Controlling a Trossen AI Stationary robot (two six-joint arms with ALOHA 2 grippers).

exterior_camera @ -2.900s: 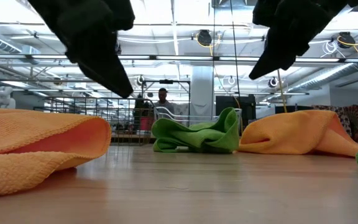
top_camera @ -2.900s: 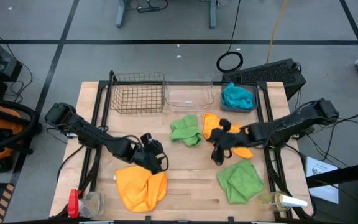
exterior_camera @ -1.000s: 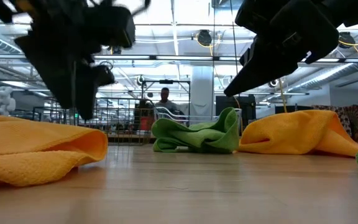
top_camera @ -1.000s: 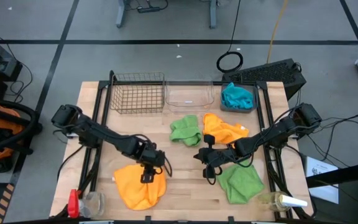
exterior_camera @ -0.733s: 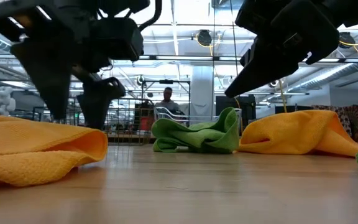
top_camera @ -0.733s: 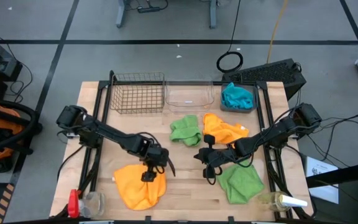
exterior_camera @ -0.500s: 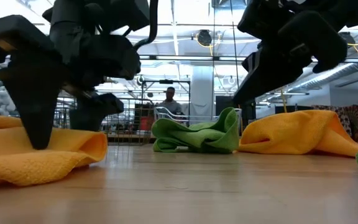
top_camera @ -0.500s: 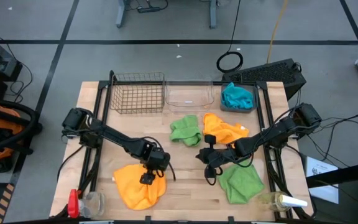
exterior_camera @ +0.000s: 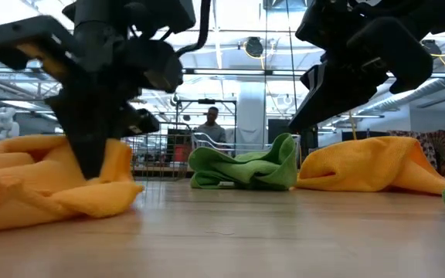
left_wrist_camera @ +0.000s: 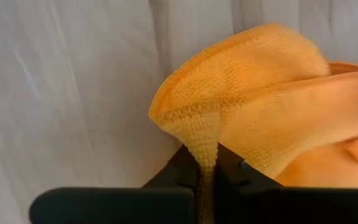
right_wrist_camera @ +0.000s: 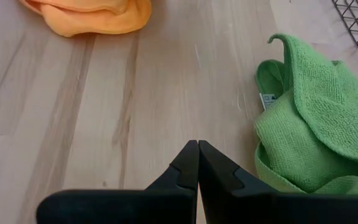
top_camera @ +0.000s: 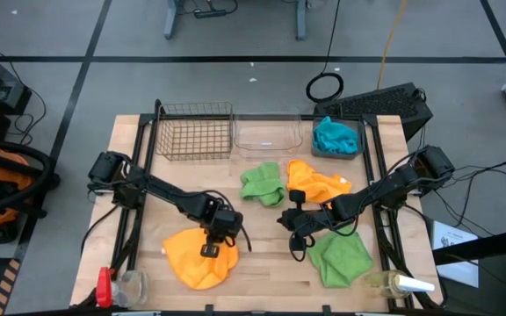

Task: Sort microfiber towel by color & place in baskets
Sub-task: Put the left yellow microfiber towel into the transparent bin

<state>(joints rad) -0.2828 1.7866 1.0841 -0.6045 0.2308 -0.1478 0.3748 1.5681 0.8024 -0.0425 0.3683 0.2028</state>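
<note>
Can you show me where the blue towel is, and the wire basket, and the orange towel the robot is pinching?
blue towel [top_camera: 335, 135], high view, middle of the bunched cloth.
wire basket [top_camera: 194, 132], high view, its mesh floor.
orange towel [left_wrist_camera: 253, 81], left wrist view, on the raised fold.

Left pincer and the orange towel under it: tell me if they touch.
Touching. The left wrist view shows the left pincer shut on a pinched fold of the orange towel.

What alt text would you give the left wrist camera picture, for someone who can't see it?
The left gripper is shut on a pinched fold of an orange towel, seen close up. The cloth bunches out beyond the two dark fingers, with the pale tabletop behind it.
</note>
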